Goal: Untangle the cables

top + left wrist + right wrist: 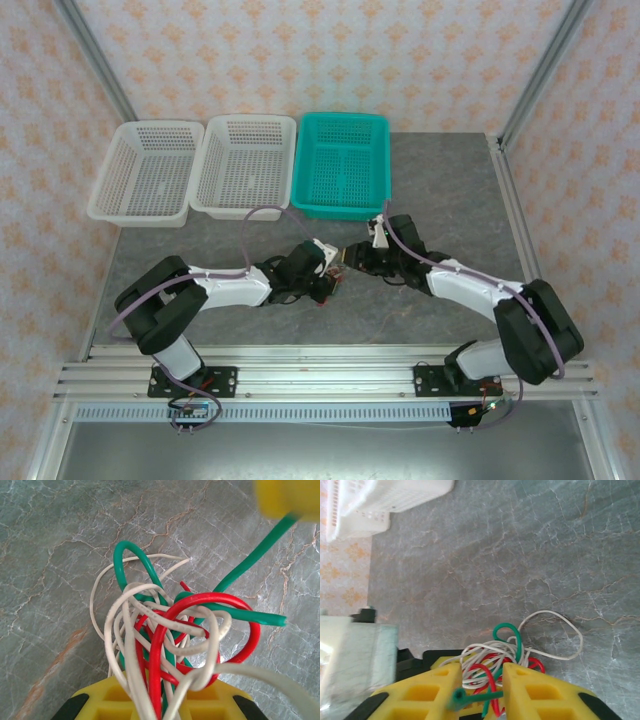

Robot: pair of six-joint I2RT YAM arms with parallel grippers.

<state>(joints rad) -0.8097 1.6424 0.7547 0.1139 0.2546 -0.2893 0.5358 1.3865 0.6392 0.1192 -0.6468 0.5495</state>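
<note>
barely started: cables (167, 630) knotted in one clump, clenched by left gripper (160, 702); right gripper (482, 680) around green strand (250, 559), clamped or not cannot tell; all separating left.

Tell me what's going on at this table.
Two robot arms meet over the table at a knot of red, white and green cables. The knot sits at the left gripper, with strands running between its fingers. One green strand stretches off to the right gripper; whether it is clamped there is unclear. Nothing is untangled yet.
</note>
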